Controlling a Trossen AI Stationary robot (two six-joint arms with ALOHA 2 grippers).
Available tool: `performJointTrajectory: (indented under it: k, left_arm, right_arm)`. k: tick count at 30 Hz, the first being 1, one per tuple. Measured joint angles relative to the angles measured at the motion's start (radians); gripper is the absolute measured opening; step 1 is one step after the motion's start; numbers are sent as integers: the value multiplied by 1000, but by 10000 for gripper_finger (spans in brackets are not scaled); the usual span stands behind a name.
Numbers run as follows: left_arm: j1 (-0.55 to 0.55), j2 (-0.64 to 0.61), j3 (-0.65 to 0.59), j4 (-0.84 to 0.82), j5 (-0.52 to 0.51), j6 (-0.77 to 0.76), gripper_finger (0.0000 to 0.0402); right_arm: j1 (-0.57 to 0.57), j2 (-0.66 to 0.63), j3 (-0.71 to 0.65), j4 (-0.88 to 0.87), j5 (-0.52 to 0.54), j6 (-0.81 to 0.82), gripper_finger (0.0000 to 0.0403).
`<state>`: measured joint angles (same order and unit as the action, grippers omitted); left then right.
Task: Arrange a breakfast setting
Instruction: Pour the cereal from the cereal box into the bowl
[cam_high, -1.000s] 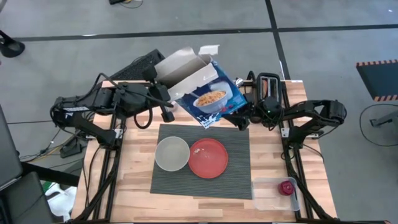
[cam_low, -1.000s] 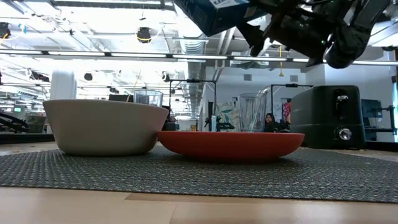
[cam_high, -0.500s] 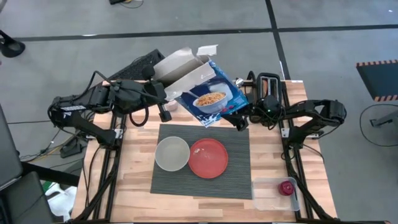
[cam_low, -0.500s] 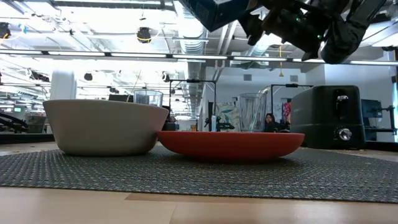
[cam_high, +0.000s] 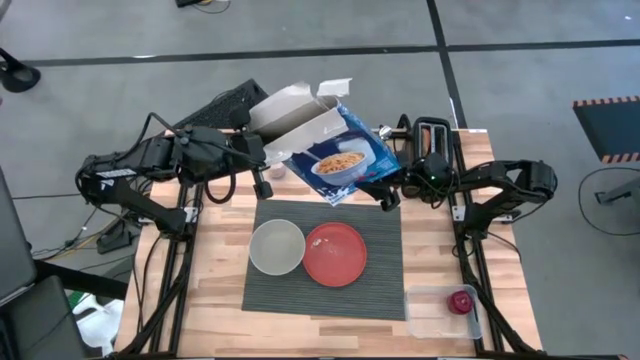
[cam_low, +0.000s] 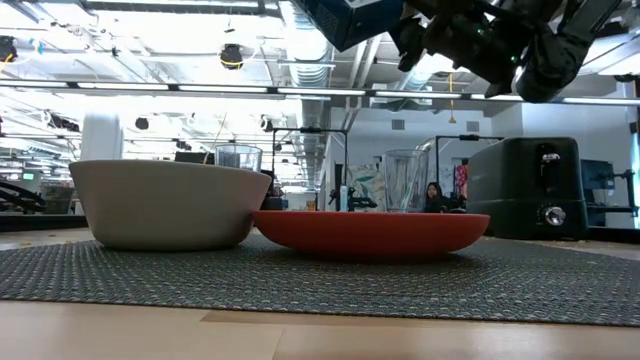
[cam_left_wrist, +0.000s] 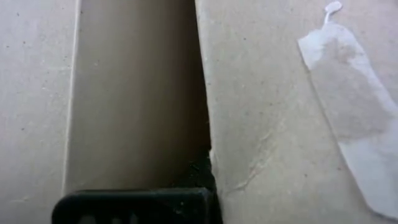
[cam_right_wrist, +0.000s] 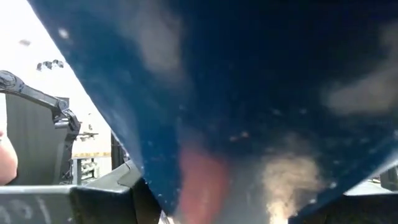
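The pale wooden desk carries the dark grey ribbed rectangular placemat in its middle. Above the mat's far edge, a blue cardboard cereal box with its pale flaps open hangs in the air between both arms, and it has barely moved since a second ago. The black toaster stands at the far right corner. On the mat, the red-orange round plate sits touching the pale grey bowl on its left; neither has moved. A clear plastic tray at the near right corner holds the small red round item. The left gripper has its fingers clamped on the box's open flap, just as before. The right gripper is at the box's lower corner; its fingers have narrowed since a second ago, and whether they grip the box I cannot tell.
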<state>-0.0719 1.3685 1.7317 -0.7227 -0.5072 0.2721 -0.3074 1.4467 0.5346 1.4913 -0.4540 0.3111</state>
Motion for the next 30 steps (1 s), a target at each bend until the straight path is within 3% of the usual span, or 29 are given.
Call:
performJointTrajectory:
  k: [6, 13, 17, 21, 27, 30]
  left_arm:
    - [1, 0, 0, 0, 1, -8, 0]
    - [0, 1, -2, 0, 10, -23, 0]
    - [0, 1, -2, 0, 12, -24, 0]
    - [0, 1, -2, -1, 12, -40, 0]
    - [-21, -2, -3, -8, 18, -53, 0]
    - [-32, -10, 19, -51, 105, -69, 0]
  right_arm:
    - [2, -1, 9, -9, 45, 60, 338]
    - [33, -4, 30, 8, 64, -39, 377]
    - [30, -4, 34, 1, 64, -54, 359]
    - [25, -3, 30, -1, 58, -72, 297]
    - [23, -11, 2, -2, 55, -78, 296]
    - [13, -27, -12, -18, 19, -79, 296]
